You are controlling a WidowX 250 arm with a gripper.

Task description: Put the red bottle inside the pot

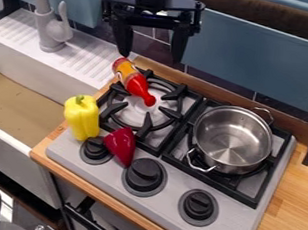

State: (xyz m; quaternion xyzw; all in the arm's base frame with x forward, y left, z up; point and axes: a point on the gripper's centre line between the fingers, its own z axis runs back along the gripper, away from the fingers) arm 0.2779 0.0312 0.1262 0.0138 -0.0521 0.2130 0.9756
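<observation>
Three stove knobs (143,175) are crossing the lower half; the steel pot (232,139) is sitting at right. Above centre-left, the yellow-labelled red squeeze bottle (134,81) is lying over the grate (144,129). The gripper (150,57) is hanging downward at top, fingers apart.

Matte black arm, angular black pincer (150,51).

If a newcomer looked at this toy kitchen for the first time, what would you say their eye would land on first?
Probably the bright yellow pepper, upright at the stove's left corner beside the dark red one. Next might come the shiny, empty steel pot on the right burner, and the red bottle lying across the left burner's grate, below the black gripper.
</observation>
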